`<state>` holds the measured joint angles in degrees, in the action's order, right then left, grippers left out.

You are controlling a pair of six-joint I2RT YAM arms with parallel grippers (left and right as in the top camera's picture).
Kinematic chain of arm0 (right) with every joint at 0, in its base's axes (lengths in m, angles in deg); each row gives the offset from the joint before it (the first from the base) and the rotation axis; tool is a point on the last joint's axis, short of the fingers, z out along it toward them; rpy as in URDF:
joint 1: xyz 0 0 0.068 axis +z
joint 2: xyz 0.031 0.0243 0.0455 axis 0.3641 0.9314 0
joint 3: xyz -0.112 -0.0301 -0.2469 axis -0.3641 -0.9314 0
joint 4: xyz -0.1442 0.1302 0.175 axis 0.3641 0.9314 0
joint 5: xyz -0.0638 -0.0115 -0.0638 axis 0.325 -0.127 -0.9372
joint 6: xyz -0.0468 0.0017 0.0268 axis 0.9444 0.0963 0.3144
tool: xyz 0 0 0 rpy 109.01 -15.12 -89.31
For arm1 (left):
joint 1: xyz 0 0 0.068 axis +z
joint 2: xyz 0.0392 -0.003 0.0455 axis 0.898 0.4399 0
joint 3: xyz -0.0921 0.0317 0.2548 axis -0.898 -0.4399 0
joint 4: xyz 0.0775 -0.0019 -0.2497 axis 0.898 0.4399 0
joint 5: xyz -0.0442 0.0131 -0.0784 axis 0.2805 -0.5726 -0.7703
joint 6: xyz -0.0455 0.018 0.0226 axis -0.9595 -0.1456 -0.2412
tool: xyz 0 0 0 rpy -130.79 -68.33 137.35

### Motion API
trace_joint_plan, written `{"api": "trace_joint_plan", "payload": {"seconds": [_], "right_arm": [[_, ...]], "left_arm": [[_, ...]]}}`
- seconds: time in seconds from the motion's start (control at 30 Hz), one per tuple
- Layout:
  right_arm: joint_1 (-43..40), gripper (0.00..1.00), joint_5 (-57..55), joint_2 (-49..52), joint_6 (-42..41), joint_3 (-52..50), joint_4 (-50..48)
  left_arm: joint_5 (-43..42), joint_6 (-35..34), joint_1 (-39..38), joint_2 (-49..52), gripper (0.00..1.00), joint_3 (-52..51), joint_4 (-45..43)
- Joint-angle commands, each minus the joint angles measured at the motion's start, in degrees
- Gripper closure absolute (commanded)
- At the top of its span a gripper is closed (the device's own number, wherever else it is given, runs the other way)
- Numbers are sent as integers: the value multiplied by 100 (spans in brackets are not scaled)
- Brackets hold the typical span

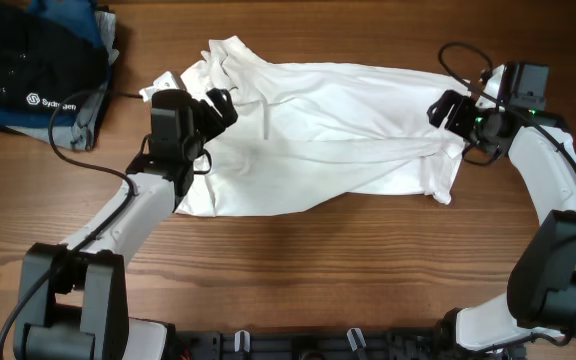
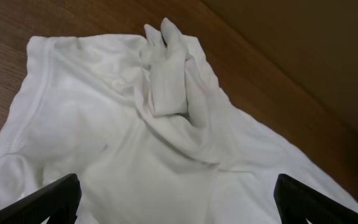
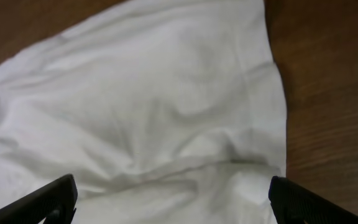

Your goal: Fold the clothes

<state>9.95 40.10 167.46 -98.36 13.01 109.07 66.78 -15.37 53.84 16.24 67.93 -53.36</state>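
The clothes [image 1: 328,130] are one white, wrinkly garment lying across the middle of the table, folded lengthwise with a bunched part at its left end [image 2: 166,81]. My left gripper [image 1: 220,108] hovers over that left end, open, and its dark fingers [image 2: 48,202] stand wide apart above the cloth [image 2: 135,162]. Over the right end, near the hem, my right gripper [image 1: 456,128] is open too. In the right wrist view the fingers [image 3: 42,202] straddle white cloth [image 3: 166,112] and hold nothing. The hem edge [image 3: 279,118] runs down beside bare wood.
A dark blue-black folded stack with a white logo [image 1: 28,75] sits at the back left corner, close to the garment's left end. A black cable [image 1: 68,125] trails from the left arm. Bare wooden table [image 1: 328,270] lies in front of the garment.
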Motion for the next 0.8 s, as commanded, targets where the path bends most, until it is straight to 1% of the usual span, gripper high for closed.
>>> {"api": "trace_joint_plan", "payload": {"seconds": [0.0, 0.07, 0.17, 0.2, 0.23, 0.27, 0.3, 0.33, 0.37, 0.4, 0.43, 0.47, 0.5, 0.53, 0.57, 0.6, 0.63, 0.67, 0.7, 0.77], "right_arm": [[20, 1, 442, 74, 142, 83, 420], [20, 1, 516, 74, 144, 83, 579], [20, 1, 557, 74, 315, 149, 780], [20, 13, 649, 74, 498, 214, 861], [20, 30, 662, 74, 599, 284, 911], [20, 39, 664, 74, 673, 332, 901], [24, 44, 643, 74, 850, 396, 728], [24, 53, 518, 74, 868, 455, 581], [24, 76, 83, 87, 656, 557, 251], [24, 68, -63, 103, 562, 605, 120], [24, 35, -109, 144, 588, 673, -2], [24, 20, -109, 186, 614, 723, -39], [24, 1, -116, 315, 614, 848, -13], [24, 1, -109, 402, 612, 927, 24], [24, 1, -109, 590, 612, 1045, 81], [24, 1, -94, 713, 605, 1106, 118], [24, 1, -15, 890, 623, 1185, 164], [24, 0, 66, 1126, 629, 1259, 214], [24, 0, 79, 1303, 581, 1325, 289], [26, 1, 240, 1578, 614, 1403, 363]], "left_arm": [[-527, 667, 61, 227, 0, 361, 400], [-780, 890, 68, 348, 0, 487, 586], [-1493, 1255, 72, 566, 0, 686, 719], [-1687, 1325, 72, 645, 0, 739, 715], [-1751, 1322, 72, 708, 5, 776, 715], [-1742, 1318, 72, 748, 19, 800, 717], [-1742, 1314, 72, 815, 21, 833, 684], [-1740, 1314, 72, 861, 26, 855, 651], [-1622, 1224, 72, 931, 66, 914, 645], [-1515, 1187, 72, 966, 74, 955, 632], [-1419, 1187, 72, 994, 53, 1005, 625], [-1381, 1189, 72, 1008, 45, 1036, 625], [-1309, 1191, 72, 1034, 40, 1104, 623], [-1268, 1191, 72, 1051, 42, 1145, 623], [-1165, 1193, 72, 1084, 54, 1220, 614], [-1067, 1191, 72, 1110, 56, 1266, 605], [-933, 1189, 74, 1152, 52, 1329, 592], [-850, 1196, 85, 1211, 45, 1416, 562], [-852, 1215, 101, 1283, 36, 1506, 551], [-852, 1213, 131, 1416, 43, 1676, 577]]}}
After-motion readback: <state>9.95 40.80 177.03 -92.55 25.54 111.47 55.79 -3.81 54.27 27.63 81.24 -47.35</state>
